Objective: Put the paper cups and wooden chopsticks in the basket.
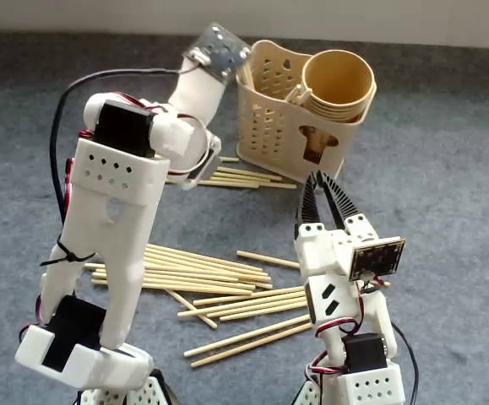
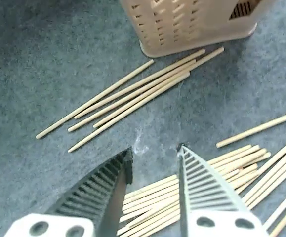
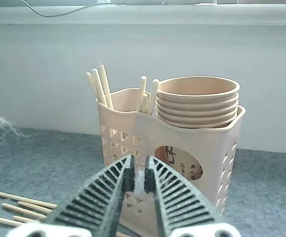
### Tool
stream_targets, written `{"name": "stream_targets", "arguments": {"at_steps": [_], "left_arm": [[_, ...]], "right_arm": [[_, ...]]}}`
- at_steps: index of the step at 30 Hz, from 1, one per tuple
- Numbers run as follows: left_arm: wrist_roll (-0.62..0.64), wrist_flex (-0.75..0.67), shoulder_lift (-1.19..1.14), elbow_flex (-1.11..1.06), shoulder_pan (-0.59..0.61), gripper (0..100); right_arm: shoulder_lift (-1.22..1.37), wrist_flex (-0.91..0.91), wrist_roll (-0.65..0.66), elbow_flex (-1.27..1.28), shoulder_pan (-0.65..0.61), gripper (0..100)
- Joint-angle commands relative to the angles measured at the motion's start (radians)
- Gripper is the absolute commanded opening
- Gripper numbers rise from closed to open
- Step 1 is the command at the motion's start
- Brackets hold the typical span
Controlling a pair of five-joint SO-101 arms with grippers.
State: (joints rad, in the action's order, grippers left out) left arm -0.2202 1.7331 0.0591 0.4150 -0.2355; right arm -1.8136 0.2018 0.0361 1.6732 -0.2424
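Hanging over the grey bench [image 1: 447,211], the left pincer [image 2: 155,150] is partly open with nothing in it. Its tips point at a bare patch between two lots of sticks. On one side a small fan of wooden chopsticks [image 2: 133,94] lies just beside the foot of the basket [image 2: 182,24]. On the other side a loose heap [image 1: 210,274] of them is scattered across the bench between the two arms, some sticks crossing others.

The right pincer [image 3: 139,168] sits well above the bench in front of the basket and is aimed at its front wall. Its fingers are drawn almost together, with a thin slit between them and nothing held.

The basket stands upright at the far side of the bench. A nested stack of paper cups [image 1: 337,80] fills one compartment, the rims rising above the basket's edge. In the compartment beside it a few upright sticks [image 3: 101,84] lean against the wall, their ends poking out above the rim.
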Motion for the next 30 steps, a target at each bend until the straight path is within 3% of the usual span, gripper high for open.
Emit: {"name": "stream_targets", "arguments": {"at_steps": [1,5,11,20,24,30], "left_arm": [[-0.1,0.006,0.021,-0.128,0.01,16],[-0.127,-0.017,0.022,-0.274,0.056,16],[-0.195,-0.198,0.081,-0.536,0.102,11],[-0.272,-0.486,0.302,-1.015,0.099,12],[-0.327,-0.563,0.302,-1.122,0.099,18],[-0.362,-0.646,0.3,-1.187,0.101,18]], "right_arm": [[-0.013,-0.004,0.008,0.09,0.01,4.8],[-0.013,-0.004,0.008,0.09,0.01,4.8],[-0.013,-0.004,0.008,0.09,0.01,4.8],[-0.013,-0.004,0.008,0.088,0.01,4.8],[-0.013,-0.004,0.008,0.084,0.01,4.8],[-0.013,-0.004,0.008,0.082,0.01,4.8]]}}
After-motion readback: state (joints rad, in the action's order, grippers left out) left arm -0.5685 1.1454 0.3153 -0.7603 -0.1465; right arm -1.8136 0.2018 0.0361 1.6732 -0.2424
